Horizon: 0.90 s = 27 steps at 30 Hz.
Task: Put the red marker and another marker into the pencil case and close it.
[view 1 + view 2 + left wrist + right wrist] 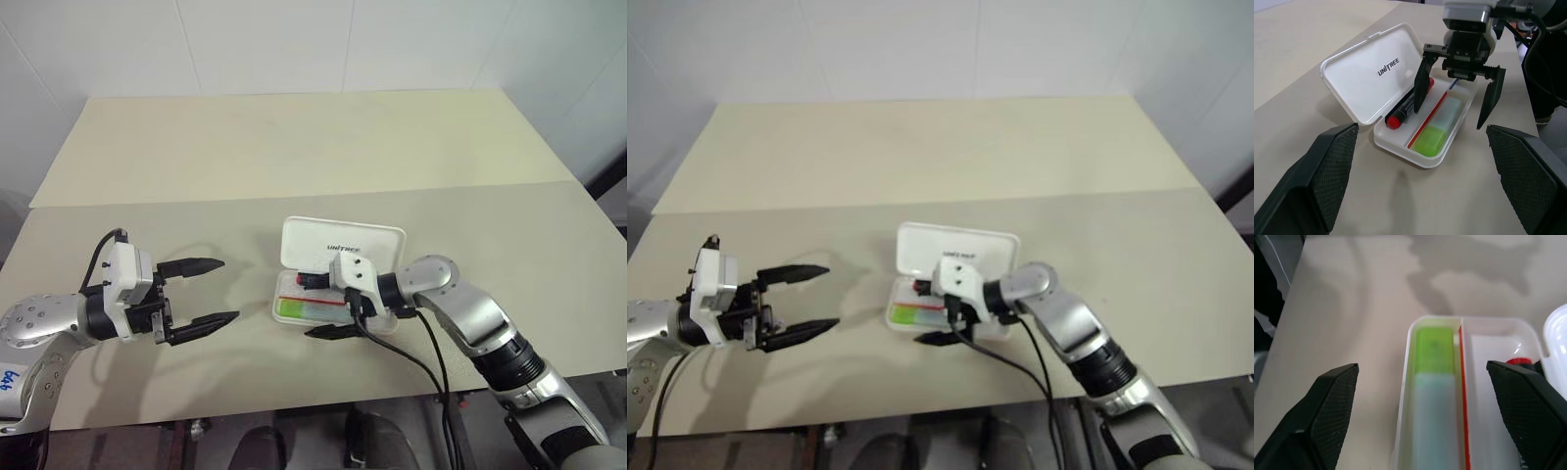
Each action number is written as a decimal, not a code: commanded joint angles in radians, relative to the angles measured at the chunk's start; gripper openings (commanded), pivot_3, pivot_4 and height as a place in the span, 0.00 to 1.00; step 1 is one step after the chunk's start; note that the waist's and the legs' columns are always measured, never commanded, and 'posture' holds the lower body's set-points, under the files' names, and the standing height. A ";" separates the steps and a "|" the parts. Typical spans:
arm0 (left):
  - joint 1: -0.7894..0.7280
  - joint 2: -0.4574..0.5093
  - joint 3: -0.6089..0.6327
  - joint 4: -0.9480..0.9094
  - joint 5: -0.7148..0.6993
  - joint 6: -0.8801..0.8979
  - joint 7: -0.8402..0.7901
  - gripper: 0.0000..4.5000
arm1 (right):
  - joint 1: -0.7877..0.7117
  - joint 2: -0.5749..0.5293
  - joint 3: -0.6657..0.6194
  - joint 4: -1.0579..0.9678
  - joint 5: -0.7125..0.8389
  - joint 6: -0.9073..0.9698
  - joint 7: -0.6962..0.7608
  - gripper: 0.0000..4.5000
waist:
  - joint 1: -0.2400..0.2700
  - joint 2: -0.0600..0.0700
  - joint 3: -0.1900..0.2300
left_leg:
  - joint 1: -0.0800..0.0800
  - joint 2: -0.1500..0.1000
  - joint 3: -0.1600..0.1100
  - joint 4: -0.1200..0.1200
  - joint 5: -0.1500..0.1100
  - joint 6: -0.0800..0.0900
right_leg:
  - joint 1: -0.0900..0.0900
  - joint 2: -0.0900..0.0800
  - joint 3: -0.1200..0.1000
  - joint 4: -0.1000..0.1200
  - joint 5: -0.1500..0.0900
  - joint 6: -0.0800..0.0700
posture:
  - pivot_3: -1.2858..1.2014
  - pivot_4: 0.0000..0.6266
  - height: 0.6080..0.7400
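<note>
1. Black fingers first, since they're nearest me: my left gripper sits at the lower left of the head view with its jaws spread wide and nothing between them. It's well apart from the case, just pointing toward it across the table.

2. My right gripper is at the centre of the head view, hovering right over the tray of the pencil case. Jaws are wide here too, holding nothing; in the left wrist view one finger hangs over the red marker's slot and the other sits past the outer wall of the case.

3. Both markers look to be in. A green-and-clear block lies flat in the compartment on the near side of the thin red divider, green end toward my left arm. The red marker lies in the other compartment, next to the lid, partly hidden behind the right gripper's finger.

4. So I'd call the loading part done.

5. Farther back, the lid is standing open, tilted up off its hinge with the lettering facing out. That's what's left, by my read: get the right gripper clear of the tray, then push the lid down until it shuts. Nothing is touching the lid right now.
</note>
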State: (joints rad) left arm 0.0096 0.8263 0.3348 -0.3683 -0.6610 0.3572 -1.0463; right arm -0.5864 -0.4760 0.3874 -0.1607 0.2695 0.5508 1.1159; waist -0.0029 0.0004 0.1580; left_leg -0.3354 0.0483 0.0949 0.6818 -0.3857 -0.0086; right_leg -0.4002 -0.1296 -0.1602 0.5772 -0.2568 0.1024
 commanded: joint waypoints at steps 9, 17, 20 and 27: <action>0.180 -0.219 0.067 -0.193 0.100 -0.031 0.342 1.00 | -0.047 -0.066 -0.367 -0.108 0.517 0.104 0.194 0.99 | 0.001 -0.001 0.000 | 0.000 0.000 -0.001 0.000 -0.002 0.002 | 0.000 -0.001 0.000 0.000 0.000 0.000 | 0.52 0.24 1.00; 0.372 -0.462 0.075 -0.354 0.300 -0.030 0.693 1.00 | -0.201 -0.104 -0.438 0.063 0.492 0.004 0.245 0.99 | 0.006 -0.005 -0.003 | 0.001 0.000 0.000 0.001 -0.002 0.002 | 0.000 -0.001 0.001 0.000 0.000 0.000 | 0.52 0.24 1.00; 0.417 -0.569 0.027 -0.420 0.406 -0.024 0.848 1.00 | -0.211 -0.168 -0.392 0.196 0.371 -0.159 0.391 0.99 | 0.015 -0.008 -0.004 | 0.001 0.000 -0.002 0.002 -0.002 0.003 | 0.002 -0.001 0.001 -0.001 0.000 0.000 | 0.52 0.24 1.00; 0.440 -0.832 -0.035 -0.497 0.477 0.083 1.114 1.00 | -0.255 -0.149 -0.343 0.361 0.285 -0.287 0.471 0.99 | 0.004 -0.007 -0.004 | 0.001 0.000 0.000 0.003 -0.004 0.006 | 0.002 -0.002 -0.001 -0.001 0.000 0.000 | 0.52 0.24 1.00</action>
State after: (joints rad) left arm 0.4477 0.0172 0.3047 -0.7966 -0.2087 0.4274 0.0210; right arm -0.8073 -0.6268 0.0496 0.2053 0.5496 0.2845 1.5297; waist 0.0009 -0.0069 0.1538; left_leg -0.3346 0.0496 0.0947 0.6844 -0.3894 -0.0030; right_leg -0.3983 -0.1309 -0.1619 0.5760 -0.2571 0.1014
